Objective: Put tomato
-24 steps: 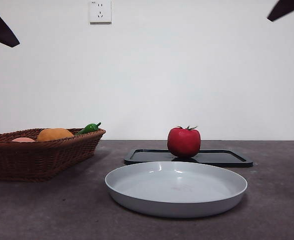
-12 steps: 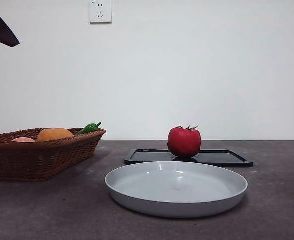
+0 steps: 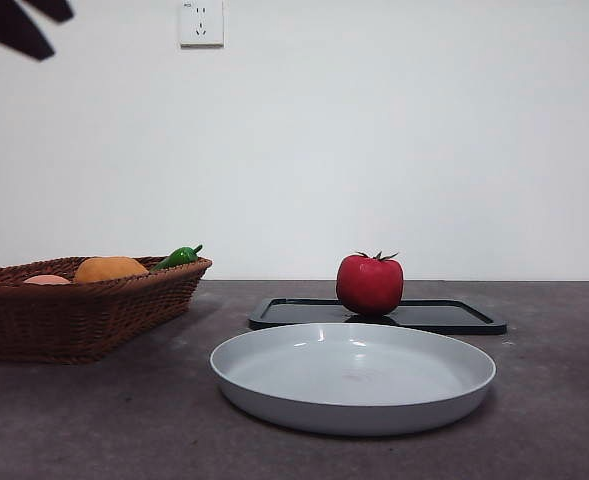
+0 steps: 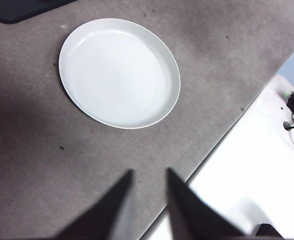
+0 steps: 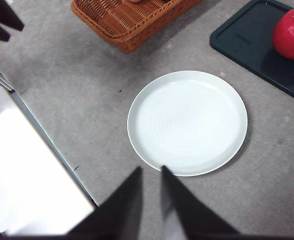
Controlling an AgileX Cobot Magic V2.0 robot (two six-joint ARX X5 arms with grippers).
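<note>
I find the glossy round deep-red tomato (image 3: 369,285) sitting upright, green stem star on top, on the flat black rectangular tray (image 3: 454,316) at the far side of the grey tabletop (image 3: 94,420). It stands free; nothing touches it. Between the tray and my cameras lies the shallow pale-grey round plate (image 3: 352,378), with nothing in it. The woven brown wicker basket (image 3: 74,310) stands well apart and holds a rounded orange fruit (image 3: 109,268), a small green pepper (image 3: 179,257) and a pinkish item I cannot identify.

Both arms hang high above the tabletop. The right gripper (image 5: 150,172) has its fingers nearly together, gripping nothing; its view shows the tomato beyond the plate on the tray. The left gripper (image 4: 149,175) has fingers slightly parted, also holding nothing, and its view shows only a corner of the tray. I judge the right arm better placed to reach. The tomato is near round, so no approach axis is favoured.
</note>
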